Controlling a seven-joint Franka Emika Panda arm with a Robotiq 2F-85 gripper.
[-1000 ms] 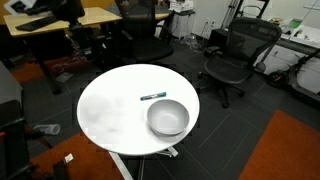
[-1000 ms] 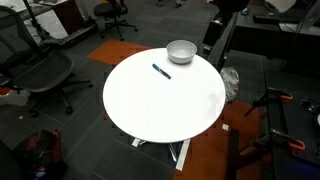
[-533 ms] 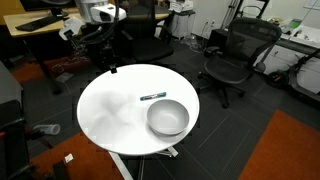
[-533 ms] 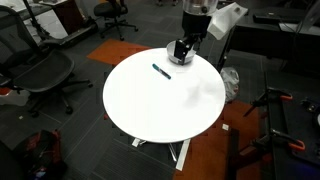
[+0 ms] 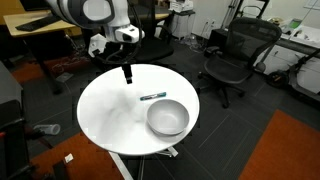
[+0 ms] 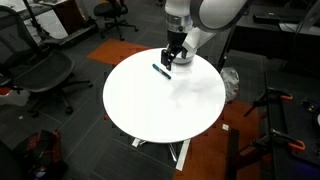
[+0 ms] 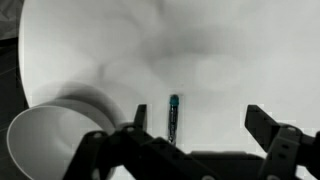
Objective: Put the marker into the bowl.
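Note:
The marker (image 5: 152, 97), a thin dark stick with a teal end, lies on the round white table (image 5: 110, 115) just beside the silvery-grey bowl (image 5: 168, 117). My gripper (image 5: 126, 72) hangs open and empty above the table's far edge, apart from the marker. In an exterior view the gripper (image 6: 167, 60) is just above and behind the marker (image 6: 161, 70), and my arm hides the bowl. In the wrist view the marker (image 7: 173, 118) lies near one of the open fingers (image 7: 203, 125), with the bowl (image 7: 55, 140) at the lower left.
Black office chairs (image 5: 232, 55) stand round the table, another one (image 6: 40, 75) close to its edge. Desks (image 5: 60, 20) stand behind. An orange carpet patch (image 5: 285, 150) lies on the floor.
My arm has swung in from outside the view and come down over the table, nearer the marker. The marker and the bowl have not moved.

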